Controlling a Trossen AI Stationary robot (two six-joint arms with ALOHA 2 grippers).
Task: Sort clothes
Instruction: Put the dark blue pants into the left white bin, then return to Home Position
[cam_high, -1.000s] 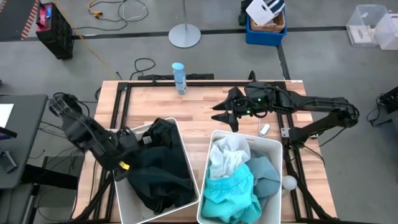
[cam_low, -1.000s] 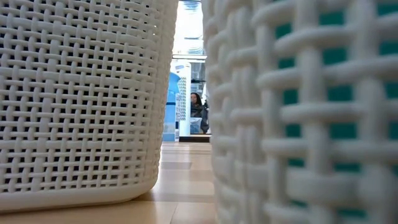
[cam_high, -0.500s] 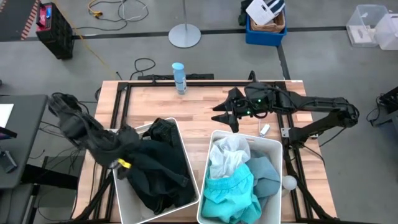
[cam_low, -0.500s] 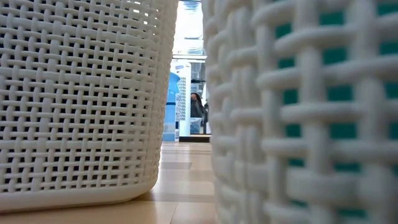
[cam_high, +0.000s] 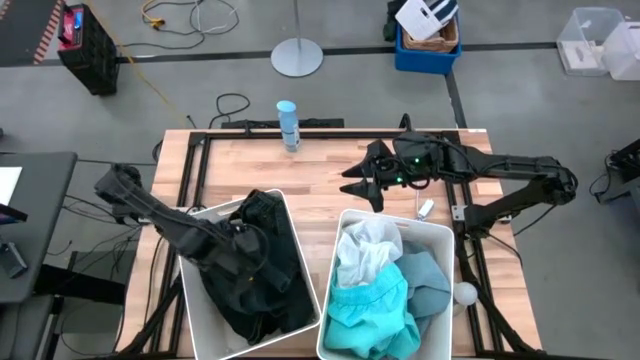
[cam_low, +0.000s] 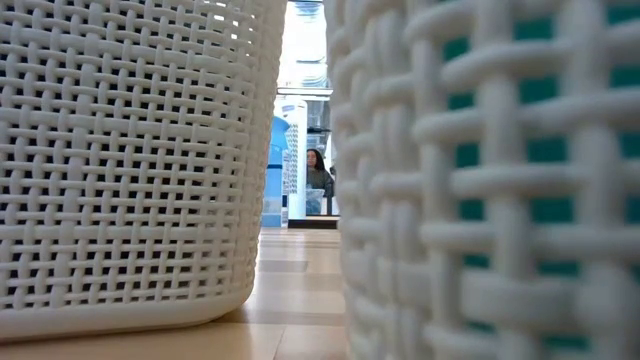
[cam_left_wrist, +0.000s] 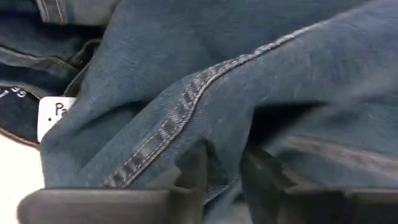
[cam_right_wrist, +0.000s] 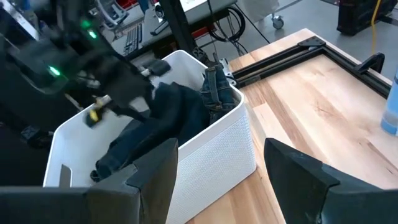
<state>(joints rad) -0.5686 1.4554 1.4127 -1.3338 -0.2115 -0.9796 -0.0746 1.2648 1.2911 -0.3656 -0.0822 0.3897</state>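
From overhead we look down at a slant on the table (cam_high: 330, 175), at tabletop height we peer between the two bins, and the right wrist view shares the left bin (cam_right_wrist: 217, 134) with the overhead.

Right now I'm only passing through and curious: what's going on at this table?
Clothes are being sorted into two white bins. The left gripper is down in the left bin, its fingers close together against dark denim. The right gripper waits open over the bare table. The right bin holds turquoise, pale and white garments.
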